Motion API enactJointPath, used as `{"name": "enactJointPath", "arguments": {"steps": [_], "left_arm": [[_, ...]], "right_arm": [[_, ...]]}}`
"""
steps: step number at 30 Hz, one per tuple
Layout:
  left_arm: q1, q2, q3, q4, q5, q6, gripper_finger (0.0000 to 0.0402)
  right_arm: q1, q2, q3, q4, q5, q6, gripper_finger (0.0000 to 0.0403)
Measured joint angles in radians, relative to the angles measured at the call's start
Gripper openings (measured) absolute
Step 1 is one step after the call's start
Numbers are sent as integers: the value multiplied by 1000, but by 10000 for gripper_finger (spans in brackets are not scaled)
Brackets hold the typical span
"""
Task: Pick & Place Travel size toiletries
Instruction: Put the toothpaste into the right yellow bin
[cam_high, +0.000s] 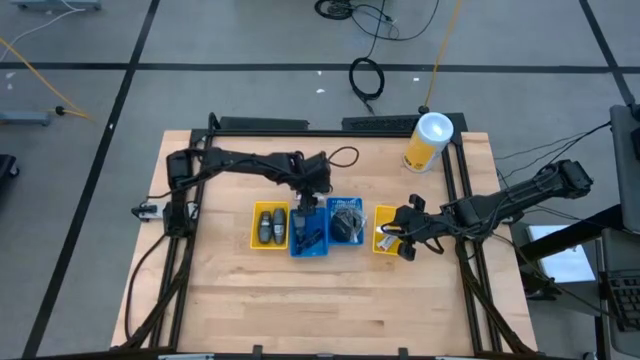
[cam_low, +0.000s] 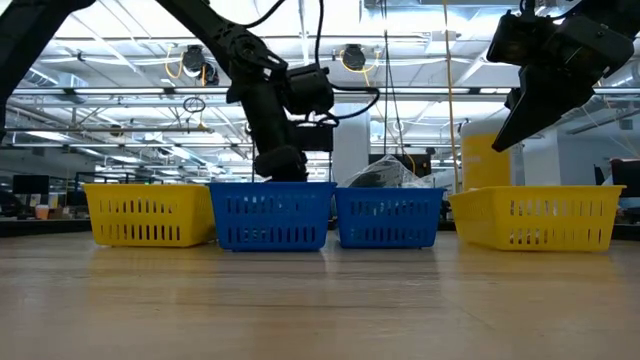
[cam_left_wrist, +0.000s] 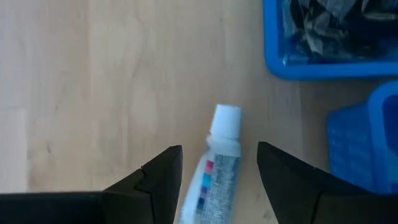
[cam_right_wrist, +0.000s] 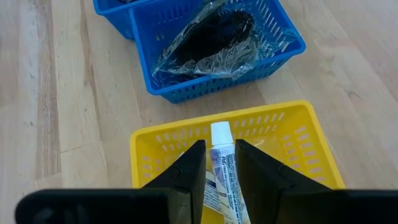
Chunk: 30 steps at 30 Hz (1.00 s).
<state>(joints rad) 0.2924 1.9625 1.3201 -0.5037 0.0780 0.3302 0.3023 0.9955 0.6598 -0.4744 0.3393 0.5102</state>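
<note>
Here the right end effector (cam_right_wrist: 219, 177) pinches a white tube (cam_right_wrist: 221, 163) above the yellow bin (cam_right_wrist: 292, 134)

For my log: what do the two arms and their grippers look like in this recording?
Both arms are matte black, built of slim jointed segments with bulkier housings at the joints. The left arm carries a thin black cable looping near its wrist. The left gripper and right gripper each end in two dark, wedge-shaped plastic fingers with flat inner faces. No markings or labels are visible.
</note>
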Motion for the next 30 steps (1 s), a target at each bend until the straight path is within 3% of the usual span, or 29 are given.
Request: {"name": "enactJointPath", "arguments": {"steps": [20,30], "left_arm": [[2,50,-1,35,28,-22,202],[13,63,0,26,65,-26,75]], "right_arm": [[0,0,0,12,-1,1,77],[0,0,0,15,-1,1,77]]}}
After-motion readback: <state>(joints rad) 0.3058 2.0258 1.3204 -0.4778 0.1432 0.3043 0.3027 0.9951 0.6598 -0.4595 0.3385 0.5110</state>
